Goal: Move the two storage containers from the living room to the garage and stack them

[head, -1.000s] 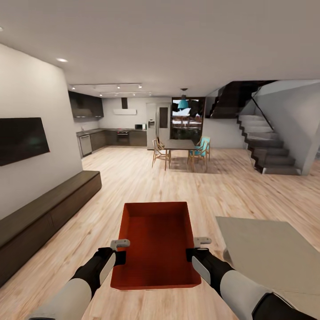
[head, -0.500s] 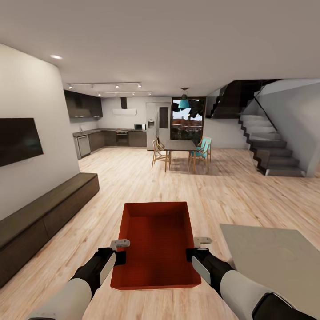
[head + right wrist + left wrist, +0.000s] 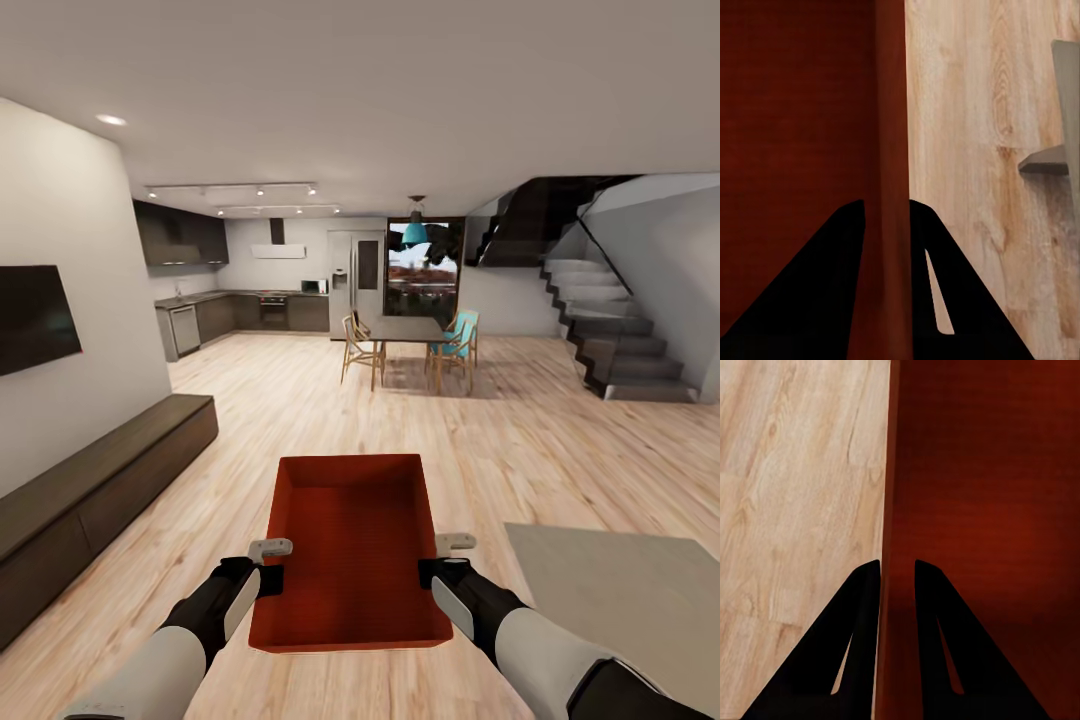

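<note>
Bin [image 3: 352,545]: orange-red, open-top, held level in front of the trunk, above the wood floor [image 3: 300,420].
Left gripper [image 3: 897,570]: fingers [image 3: 862,607] pinching the bin's left wall, one outside, one inside.
Right gripper [image 3: 886,208]: fingers [image 3: 840,255] pinching the bin's right wall the same way.
Cabinet [image 3: 90,490]: dark, low, along the left wall.
Low table [image 3: 620,590]: grey, on the floor to the right.
Ahead: table [image 3: 405,328] with chairs, kitchen, stairs [image 3: 620,340].

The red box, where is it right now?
The storage container is low in the middle of the head view, held above the wood floor between the left gripper and right gripper, with the dark low cabinet on its left.
</note>
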